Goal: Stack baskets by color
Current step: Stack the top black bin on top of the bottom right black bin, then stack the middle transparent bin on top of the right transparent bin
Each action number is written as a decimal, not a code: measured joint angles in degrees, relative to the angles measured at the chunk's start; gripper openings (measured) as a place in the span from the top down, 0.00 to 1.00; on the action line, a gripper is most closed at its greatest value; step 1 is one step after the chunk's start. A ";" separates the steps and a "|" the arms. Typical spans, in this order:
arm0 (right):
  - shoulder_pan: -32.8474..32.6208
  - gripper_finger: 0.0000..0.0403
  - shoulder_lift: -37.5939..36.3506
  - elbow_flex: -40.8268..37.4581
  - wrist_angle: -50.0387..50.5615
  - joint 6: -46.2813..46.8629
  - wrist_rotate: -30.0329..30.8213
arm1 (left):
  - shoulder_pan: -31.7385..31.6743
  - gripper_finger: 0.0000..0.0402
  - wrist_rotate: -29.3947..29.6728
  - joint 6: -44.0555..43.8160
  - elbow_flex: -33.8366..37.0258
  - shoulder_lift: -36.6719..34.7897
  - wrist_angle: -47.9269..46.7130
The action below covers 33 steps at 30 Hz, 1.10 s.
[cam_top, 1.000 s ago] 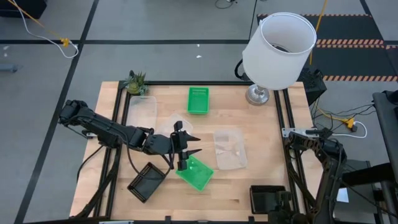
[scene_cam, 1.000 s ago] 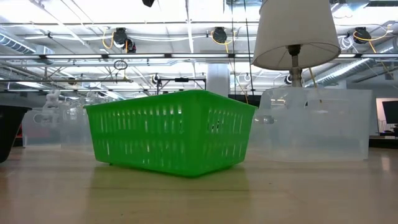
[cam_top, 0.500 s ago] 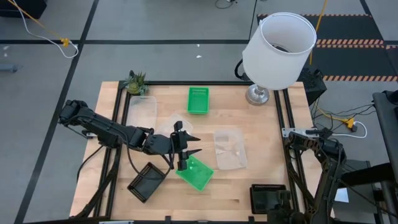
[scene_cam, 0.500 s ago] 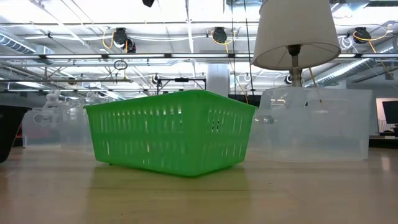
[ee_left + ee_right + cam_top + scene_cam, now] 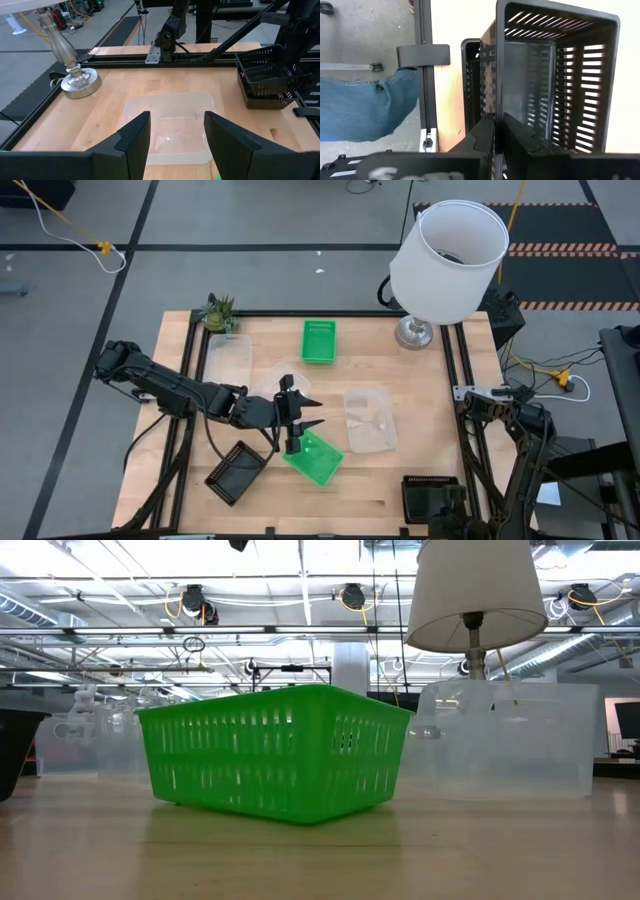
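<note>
Green plastic, ribbed with vertical slots: 1 green basket (image 5: 316,457) sits skewed near the table's front middle, and a second green basket (image 5: 319,340) lies square-on toward the back edge. 3 clear baskets show, one (image 5: 368,418) right of centre, one partly hidden behind the left gripper and one (image 5: 229,356) at the back left beside a small potted plant (image 5: 218,311). 1 black basket (image 5: 236,471) lies angled near the front left edge.

At the front right corner, the right gripper (image 5: 498,131) pinches the slotted wall of another black basket (image 5: 555,75), its fingers pressed onto the thin rim; a further black one (image 5: 471,85) stands beneath it.

Above the front green basket's back edge, the left gripper (image 5: 298,420) has its fingers spread and holds nothing.

Bare wood lies open between the lamp (image 5: 446,265) base and the right clear basket, and along the front edge.
</note>
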<state>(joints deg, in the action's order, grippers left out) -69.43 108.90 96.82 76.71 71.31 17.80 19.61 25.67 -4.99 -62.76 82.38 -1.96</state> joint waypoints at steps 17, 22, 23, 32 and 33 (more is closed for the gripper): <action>0.24 0.92 0.00 -4.86 -5.62 -0.43 -4.07 | 0.02 0.54 -0.02 0.00 0.00 0.01 0.00; 0.24 0.81 0.00 -4.86 -5.69 0.04 -4.42 | 0.09 0.54 -0.04 0.00 0.00 0.01 0.00; 0.24 0.78 0.00 -4.85 -5.58 0.21 -4.42 | 0.10 0.54 -0.04 0.00 0.00 0.01 0.00; 1.37 0.61 -3.83 -4.36 -6.06 0.55 -3.82 | 0.30 0.54 -0.05 -0.04 0.00 0.01 0.02; 1.56 0.61 -4.86 -4.36 -6.00 0.54 -2.74 | 0.41 0.54 -0.07 0.42 0.00 0.01 0.02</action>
<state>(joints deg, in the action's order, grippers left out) -67.87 104.05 92.47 70.71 71.85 15.06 20.01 25.61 -4.58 -62.76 82.39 -1.93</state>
